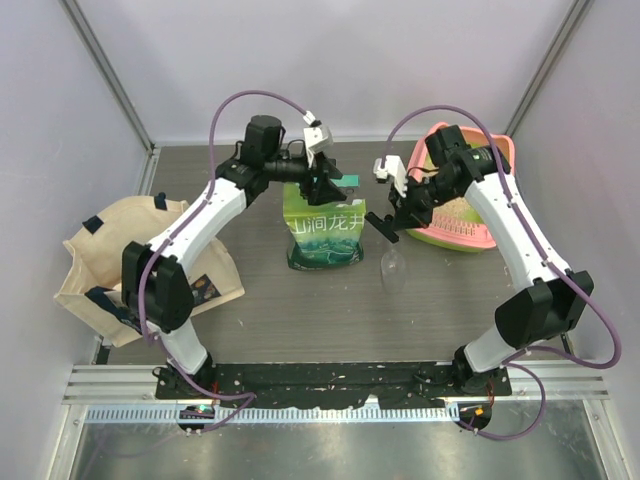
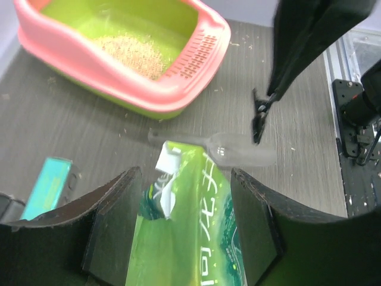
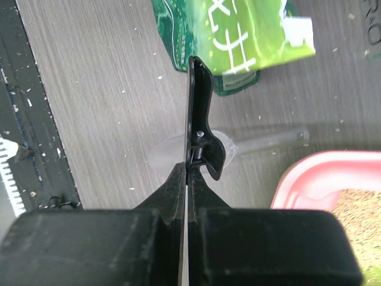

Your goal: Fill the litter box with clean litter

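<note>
A grey wood-grain table point(image 1: 300, 310) carries everything. The litter box point(image 2: 89, 71), a rounded-rectangular plastic tray with a pink outer rim and a lime-green inner basin, sits at the table's far right corner. A shallow patch of clean litter point(image 2: 131, 50), pale beige sandy granules, lies on the basin floor and leaves much of the green bare. A green printed bag with white Chinese characters point(image 1: 325, 235) lies near the middle of the far edge, its torn top pointing toward that edge. A clear plastic scoop point(image 1: 393, 268) lies flat on the table between the bag and the litter box, just beside the bag's right side and apart from the tray. A beige fabric tote bag with dark handles point(image 1: 110, 260) rests against the left edge. The left gripper point(image 2: 184, 179) hangs over the bag's torn top with its jaws spread wide. The bag's upper end shows in the gap between the two fingers, and whether either pad touches it cannot be told. The right gripper point(image 3: 196, 77) hovers above the scoop's bowl, near the tray's front rim, with its fingers closed on a black clip.
</note>
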`<state>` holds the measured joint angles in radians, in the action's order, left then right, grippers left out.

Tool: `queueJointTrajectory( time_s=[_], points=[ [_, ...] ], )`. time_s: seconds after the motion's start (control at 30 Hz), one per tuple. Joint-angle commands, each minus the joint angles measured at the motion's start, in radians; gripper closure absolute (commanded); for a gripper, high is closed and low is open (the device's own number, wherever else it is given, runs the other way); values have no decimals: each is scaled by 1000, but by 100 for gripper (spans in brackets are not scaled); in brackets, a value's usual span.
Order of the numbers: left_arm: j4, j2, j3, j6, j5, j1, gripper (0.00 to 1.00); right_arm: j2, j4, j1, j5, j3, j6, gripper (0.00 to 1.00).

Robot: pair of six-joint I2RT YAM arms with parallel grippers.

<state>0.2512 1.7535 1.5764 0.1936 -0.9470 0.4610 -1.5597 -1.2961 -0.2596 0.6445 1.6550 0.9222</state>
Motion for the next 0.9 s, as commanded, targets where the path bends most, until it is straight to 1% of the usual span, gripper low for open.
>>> queueJointTrajectory(
  time_s=[0.0, 0.1, 0.17, 0.23, 0.33, 0.63, 0.77, 0.8, 0.87],
  points=[
    [91, -58, 42, 182, -53, 57, 35, 55, 106, -50, -40, 34, 3, 99],
    [95, -46, 59, 176, -62, 59, 35, 47, 147, -69, -45, 43, -17, 99],
    [108, -31, 73, 178, -75, 59, 35, 36, 173, -72, -36, 61, -63, 98],
    [108, -23, 82, 162, -81, 61, 37, 23, 172, -73, -3, 83, -100, 99],
    [105, -17, 83, 144, -93, 61, 39, 4, 188, -76, 1, 101, -137, 99],
    [79, -8, 83, 119, -90, 59, 44, -13, 198, -102, 7, 120, -128, 99],
    [79, 4, 89, 102, -98, 59, 52, -16, 201, -109, 9, 121, -129, 98],
    [79, 6, 91, 99, -98, 59, 56, -16, 202, -110, 14, 120, -131, 99],
    [77, 9, 91, 90, -98, 59, 59, -17, 210, -112, 17, 121, -140, 99]
  ],
)
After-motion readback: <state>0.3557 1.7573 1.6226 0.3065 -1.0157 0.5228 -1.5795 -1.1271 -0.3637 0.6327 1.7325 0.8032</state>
